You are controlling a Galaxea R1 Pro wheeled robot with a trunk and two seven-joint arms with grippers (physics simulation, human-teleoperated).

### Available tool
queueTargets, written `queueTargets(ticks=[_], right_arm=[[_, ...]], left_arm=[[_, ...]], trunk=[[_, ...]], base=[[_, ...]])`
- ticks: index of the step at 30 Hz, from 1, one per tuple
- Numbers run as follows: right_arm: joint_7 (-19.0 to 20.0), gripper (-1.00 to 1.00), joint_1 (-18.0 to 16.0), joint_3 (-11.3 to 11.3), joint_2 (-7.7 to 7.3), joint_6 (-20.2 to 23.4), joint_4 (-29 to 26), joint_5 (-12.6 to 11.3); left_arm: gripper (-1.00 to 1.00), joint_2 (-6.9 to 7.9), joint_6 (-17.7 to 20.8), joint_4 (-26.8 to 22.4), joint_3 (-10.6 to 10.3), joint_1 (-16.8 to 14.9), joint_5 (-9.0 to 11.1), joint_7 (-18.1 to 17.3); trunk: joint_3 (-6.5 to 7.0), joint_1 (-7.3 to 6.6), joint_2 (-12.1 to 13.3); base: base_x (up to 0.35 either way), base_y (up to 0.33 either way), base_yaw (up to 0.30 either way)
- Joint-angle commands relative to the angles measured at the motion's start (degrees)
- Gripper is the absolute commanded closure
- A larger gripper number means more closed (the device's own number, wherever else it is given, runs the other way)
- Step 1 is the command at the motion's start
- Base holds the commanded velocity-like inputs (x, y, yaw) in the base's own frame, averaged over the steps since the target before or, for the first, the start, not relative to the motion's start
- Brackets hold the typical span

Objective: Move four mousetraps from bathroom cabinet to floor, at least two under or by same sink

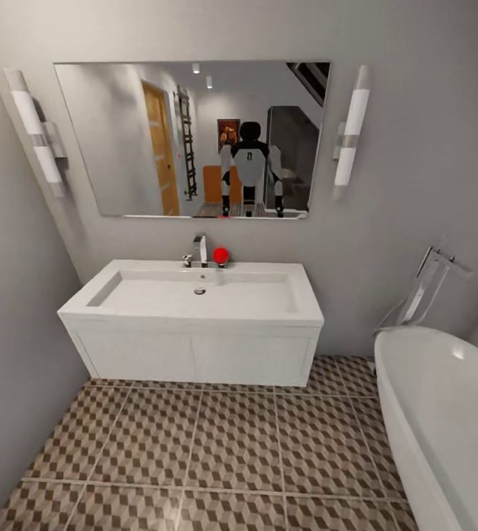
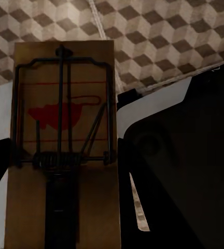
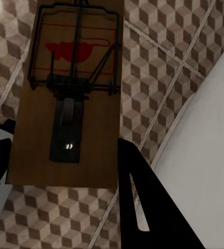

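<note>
Cube-patterned bathroom floor [image 1: 217,450] ahead, white bathroom sink [image 1: 195,295] on its vanity against the wall, mirror [image 1: 195,140] above, bathtub [image 1: 445,420] to the right. Left gripper [image 2: 65,207] clamped on a mousetrap [image 2: 63,140], held over the tiles. Right gripper [image 3: 65,171] likewise closed on a second mousetrap [image 3: 70,93], above the floor beside a white surface [image 3: 205,155].

Head camera: high, facing the wall, tilted down over sink [image 1: 195,295] and floor [image 1: 231,450]. Both wrist cameras: looking steeply down, each very close on a held mousetrap [image 2: 63,140] [image 3: 70,88]. Shared ground: the cube-pattern tiles.
</note>
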Motion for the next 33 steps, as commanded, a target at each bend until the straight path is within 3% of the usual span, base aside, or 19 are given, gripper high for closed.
queueTargets(ticks=[1, 14, 19, 33], right_arm=[[-0.04, 1.00, -0.03, 0.48, -0.02, -0.09, -0.07, -0.47], [-0.02, 1.00, -0.03, 0.48, 0.02, -0.07, -0.16, -0.65], [-0.02, 1.00, -0.03, 0.48, 0.02, -0.07, -0.17, -0.66], [0.18, 1.00, -0.03, 0.48, 0.08, 0.09, -0.36, -0.66]], left_arm=[[1.00, -0.01, 0.17, 0.02, -0.47, -0.05, 0.37, -0.03], [1.00, -0.01, 0.17, 0.02, -0.45, -0.05, 1.46, -0.03], [1.00, -0.01, 0.17, 0.02, -0.45, -0.05, 2.44, -0.03], [1.00, -0.01, 0.17, 0.02, -0.45, -0.05, 2.57, -0.03]], trunk=[[-0.08, 0.05, -0.07], [-0.08, 0.05, -0.07], [-0.08, 0.05, -0.07], [-0.08, 0.05, -0.07]], base=[[0.334, 0.000, 0.000], [0.330, 0.031, 0.000], [0.297, 0.184, 0.000], [0.253, 0.238, 0.000]])
